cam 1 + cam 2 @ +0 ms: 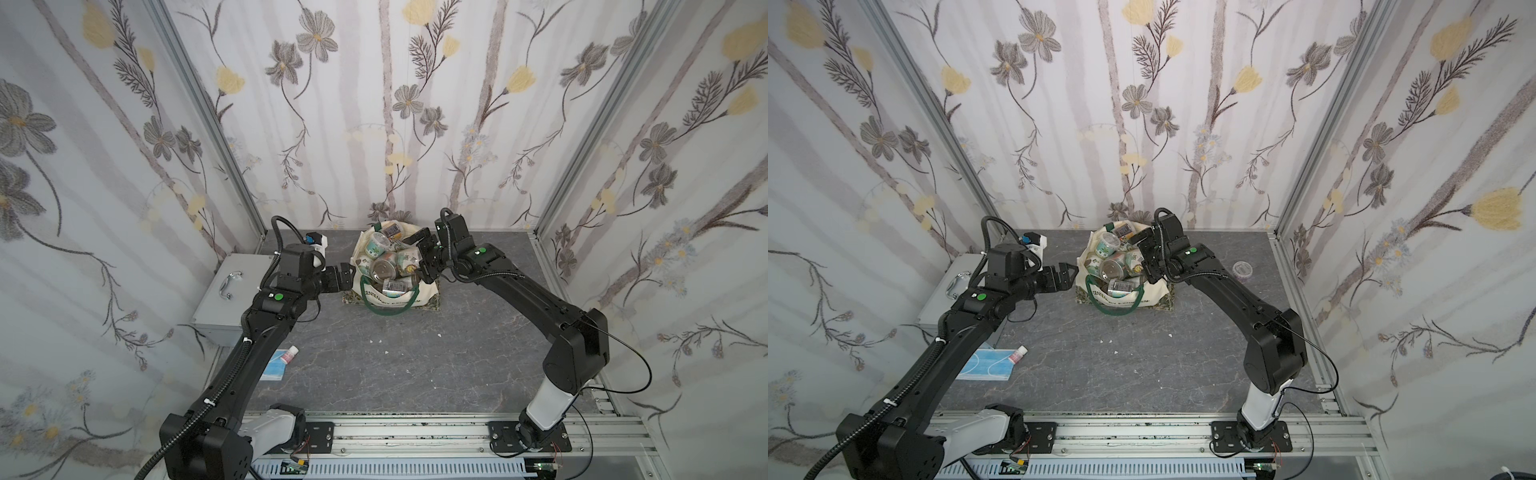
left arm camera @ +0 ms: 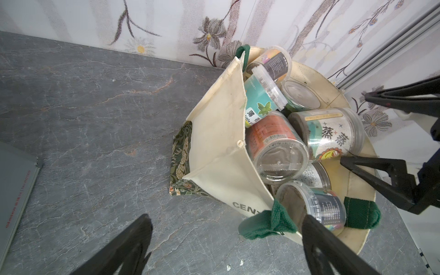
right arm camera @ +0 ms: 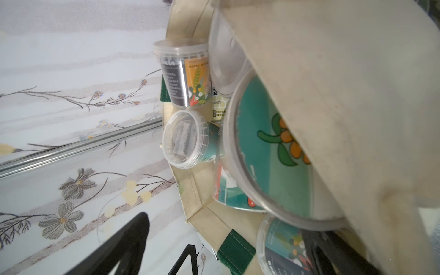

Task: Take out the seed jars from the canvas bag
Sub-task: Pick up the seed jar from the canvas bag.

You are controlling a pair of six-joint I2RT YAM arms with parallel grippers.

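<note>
The cream canvas bag [image 1: 401,296] [image 1: 1125,300] stands open at the back middle of the table, with dark green handles [image 2: 266,222] and a floral base. Several seed jars [image 1: 384,268] [image 1: 1112,270] [image 2: 277,152] [image 3: 183,140] are heaped in its mouth. My left gripper [image 1: 347,276] [image 1: 1068,274] [image 2: 226,217] is open at the bag's left side; one finger hangs over the table, the other by a dark-labelled jar [image 2: 326,209]. My right gripper [image 1: 424,259] [image 1: 1145,259] [image 3: 226,234] is open at the bag's right side and straddles the rim [image 3: 207,214].
A silver metal case [image 1: 226,291] lies at the left wall. A pink-capped white bottle [image 1: 289,354] and a blue face mask [image 1: 984,365] lie near the left arm. A small seed jar [image 1: 1241,269] sits at the right. Walls close in on three sides.
</note>
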